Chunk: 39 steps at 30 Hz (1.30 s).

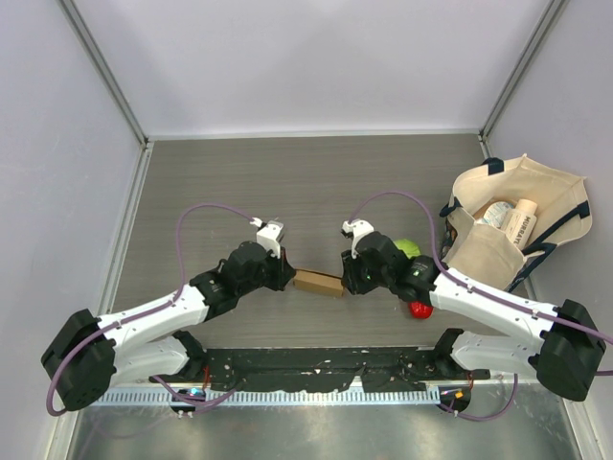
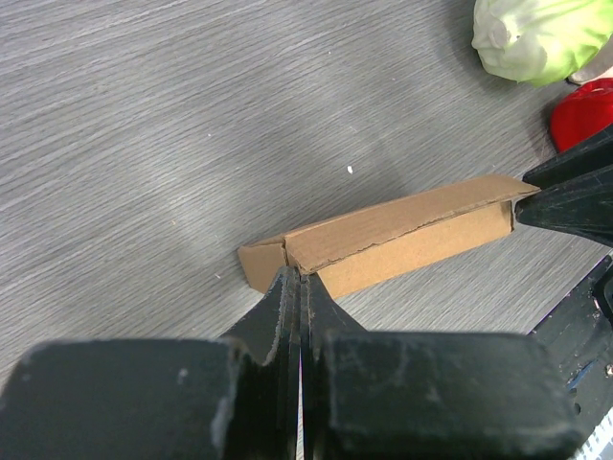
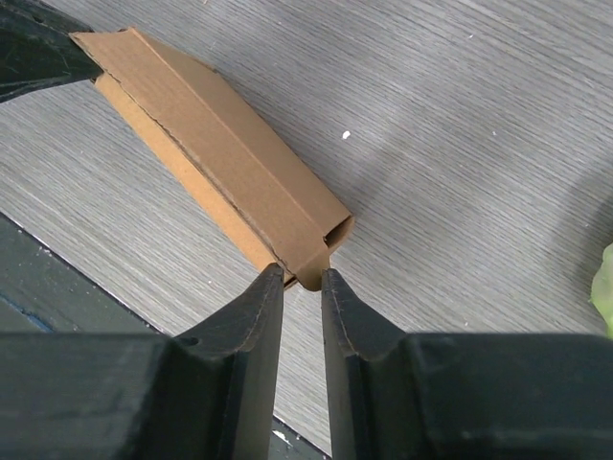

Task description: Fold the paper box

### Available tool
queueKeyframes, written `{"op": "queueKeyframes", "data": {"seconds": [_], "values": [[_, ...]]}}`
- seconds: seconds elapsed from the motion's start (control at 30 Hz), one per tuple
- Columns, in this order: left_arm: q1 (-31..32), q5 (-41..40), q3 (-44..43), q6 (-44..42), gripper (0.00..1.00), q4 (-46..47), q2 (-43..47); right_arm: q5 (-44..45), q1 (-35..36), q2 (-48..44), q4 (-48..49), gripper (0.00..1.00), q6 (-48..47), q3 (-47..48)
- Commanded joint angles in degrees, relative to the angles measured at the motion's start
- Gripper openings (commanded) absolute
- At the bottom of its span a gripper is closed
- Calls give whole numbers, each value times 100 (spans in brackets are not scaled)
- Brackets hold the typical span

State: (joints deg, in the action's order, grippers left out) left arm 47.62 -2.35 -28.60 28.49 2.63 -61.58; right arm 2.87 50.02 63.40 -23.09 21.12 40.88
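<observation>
The paper box [image 1: 318, 283] is a small, partly folded brown cardboard piece held above the grey table between my two arms. In the left wrist view it [image 2: 402, 240] stretches away to the right, with a torn-looking top flap edge. My left gripper [image 2: 299, 278] is shut, its tips pinching the box's left end where two flaps meet. My right gripper [image 3: 305, 278] is nearly shut, its tips still apart around the flap at the box's [image 3: 220, 153] open right end. From above, the left gripper [image 1: 287, 275] and right gripper [image 1: 347, 281] face each other across the box.
A green cabbage [image 1: 409, 248] and a red object [image 1: 420, 309] lie just right of my right gripper. A cream tote bag [image 1: 517, 216] with items inside sits at the far right. A dark rail [image 1: 316, 364] runs along the near edge.
</observation>
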Motion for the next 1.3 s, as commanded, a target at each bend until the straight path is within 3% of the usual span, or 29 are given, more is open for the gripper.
{"op": "queueKeyframes", "data": {"seconds": [0.0,0.4,0.83,1.27], "values": [[11,15,-5,-1,0,-351,-12,-59,-19,-82,305,26,-38,-10],[29,15,-23,16,0,-343,-47,-217,-19,-99,252,1,374,209],[55,6,-14,51,0,-316,-126,-674,-150,217,86,0,1403,728],[81,-2,21,60,0,-290,-82,-1149,-546,129,60,0,1641,377]]}}
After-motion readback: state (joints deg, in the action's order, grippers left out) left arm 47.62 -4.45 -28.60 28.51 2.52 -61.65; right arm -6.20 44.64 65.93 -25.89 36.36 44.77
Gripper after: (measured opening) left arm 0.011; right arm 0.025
